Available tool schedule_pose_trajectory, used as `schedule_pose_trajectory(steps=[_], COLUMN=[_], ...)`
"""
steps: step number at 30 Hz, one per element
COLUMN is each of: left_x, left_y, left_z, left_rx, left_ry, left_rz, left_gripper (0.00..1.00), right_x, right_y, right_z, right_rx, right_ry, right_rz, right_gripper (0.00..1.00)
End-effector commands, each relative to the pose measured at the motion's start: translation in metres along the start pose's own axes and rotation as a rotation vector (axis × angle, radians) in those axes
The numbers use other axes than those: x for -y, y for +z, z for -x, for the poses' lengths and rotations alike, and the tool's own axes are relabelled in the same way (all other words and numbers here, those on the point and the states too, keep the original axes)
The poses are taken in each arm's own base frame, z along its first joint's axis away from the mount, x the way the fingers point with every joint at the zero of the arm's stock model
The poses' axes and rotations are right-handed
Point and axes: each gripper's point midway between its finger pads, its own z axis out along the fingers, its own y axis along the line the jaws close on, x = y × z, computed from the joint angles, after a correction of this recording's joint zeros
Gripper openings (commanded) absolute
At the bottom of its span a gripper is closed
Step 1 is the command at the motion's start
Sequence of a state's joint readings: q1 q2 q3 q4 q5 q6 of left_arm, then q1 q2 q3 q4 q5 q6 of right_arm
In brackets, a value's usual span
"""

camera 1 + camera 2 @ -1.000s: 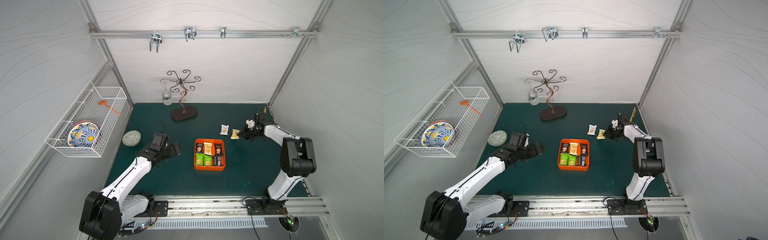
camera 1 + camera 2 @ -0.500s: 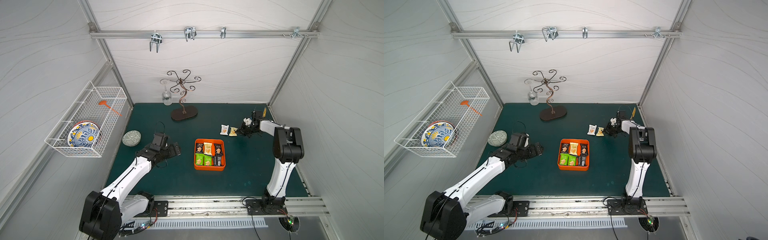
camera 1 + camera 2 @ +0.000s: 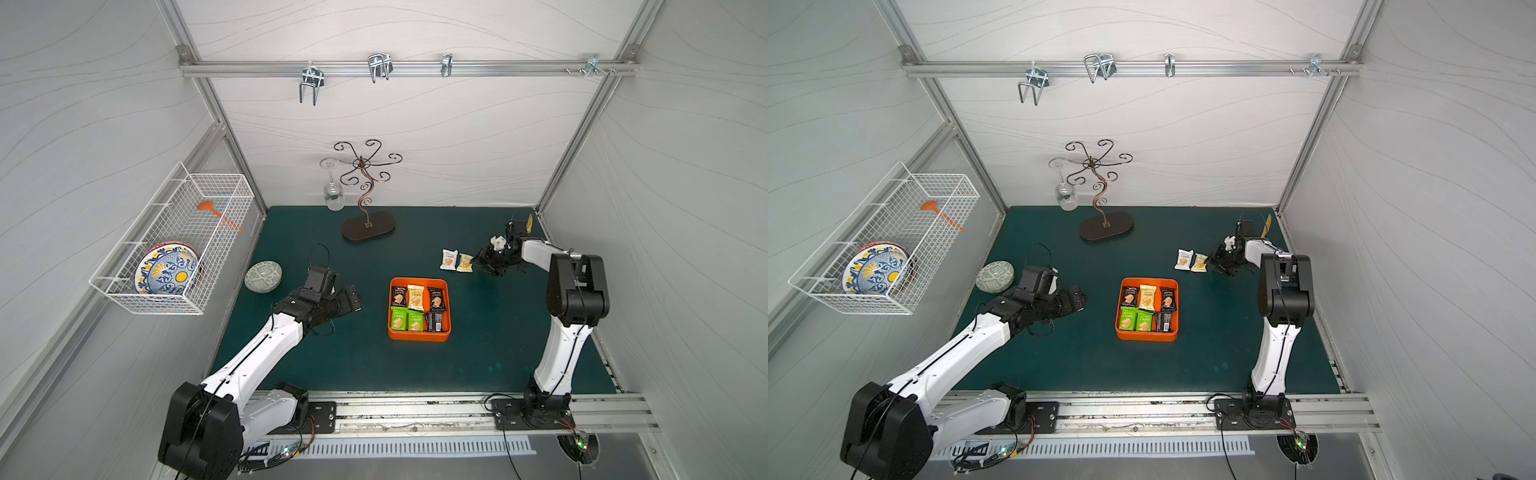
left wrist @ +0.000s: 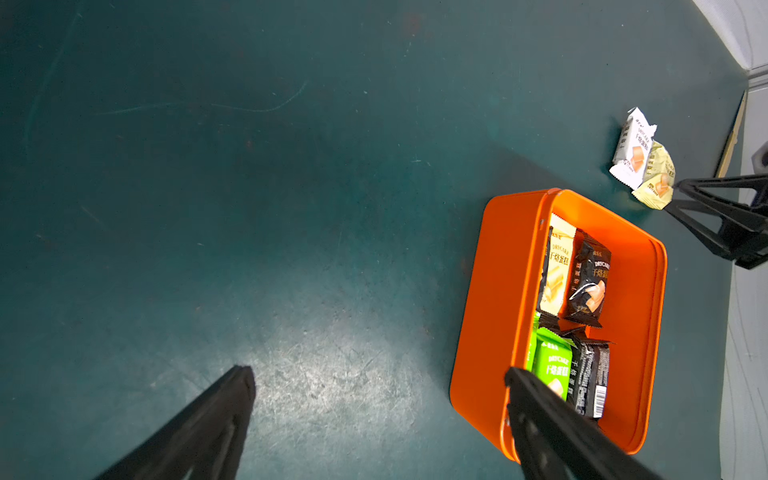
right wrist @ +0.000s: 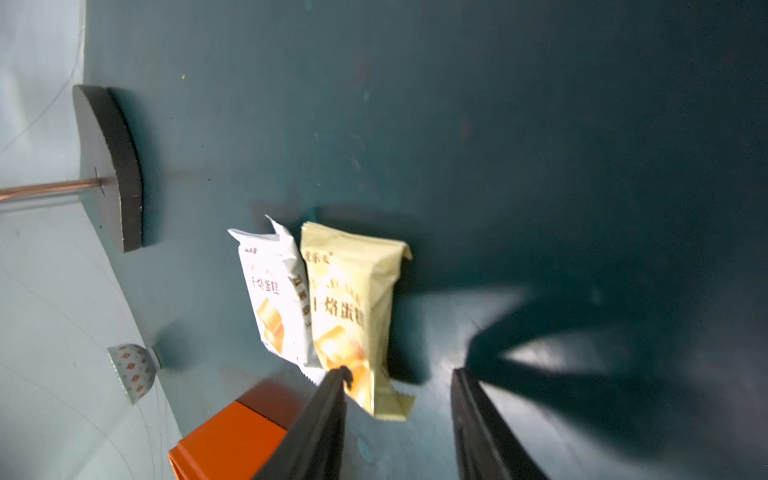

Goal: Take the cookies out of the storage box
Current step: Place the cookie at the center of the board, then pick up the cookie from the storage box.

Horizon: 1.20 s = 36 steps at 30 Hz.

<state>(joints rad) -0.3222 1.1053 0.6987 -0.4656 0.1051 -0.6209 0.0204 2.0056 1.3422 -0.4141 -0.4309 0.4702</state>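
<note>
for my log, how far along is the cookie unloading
Done: a white foil packet and a pale yellow foil packet lie on the green mat. In hand: nothing; right gripper open beside them, left gripper open. Left: six packets in the shallow orange plastic box.

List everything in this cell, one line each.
storage box: one, orange, mat centre
boxed cookies: six; three black, two green, one yellow
loose cookies: two, white and pale yellow, on mat
bowl: one, grey-green, mat's left edge
stand: one, dark metal, mat's rear
wine glass: one, clear, on stand
wire basket: one, white, left wall
plates: stack, patterned, in basket
utensil: one, orange, in basket
hooks: several, silver, top rail
left gripper: black, open, left of box
right gripper: black, open, beside loose cookies
</note>
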Motion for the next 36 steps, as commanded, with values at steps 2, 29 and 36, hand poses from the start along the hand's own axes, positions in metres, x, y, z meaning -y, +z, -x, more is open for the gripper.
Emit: schedule_pose_trajectory(steps=[2, 29, 36], left_x=[0.012, 0.019, 0.017], left_y=[-0.007, -0.007, -0.012], left_z=[0.014, 0.009, 0.007], left_rx=[0.048, 0.032, 0.043], left_ry=[0.017, -0.002, 0.001], left_rz=[-0.031, -0.084, -0.086], left_gripper=[0.98, 0.98, 0.98], right_x=[-0.018, -0.108, -0.105], right_y=[-0.037, -0.026, 0.007], right_z=[-0.022, -0.195, -0.203], right_rx=[0.033, -0.109, -0.144], right_ry=[-0.071, -0.576, -0.608], right_rz=[-0.089, -0.423, -0.482], right_gripper=[0.50, 0.68, 0.68])
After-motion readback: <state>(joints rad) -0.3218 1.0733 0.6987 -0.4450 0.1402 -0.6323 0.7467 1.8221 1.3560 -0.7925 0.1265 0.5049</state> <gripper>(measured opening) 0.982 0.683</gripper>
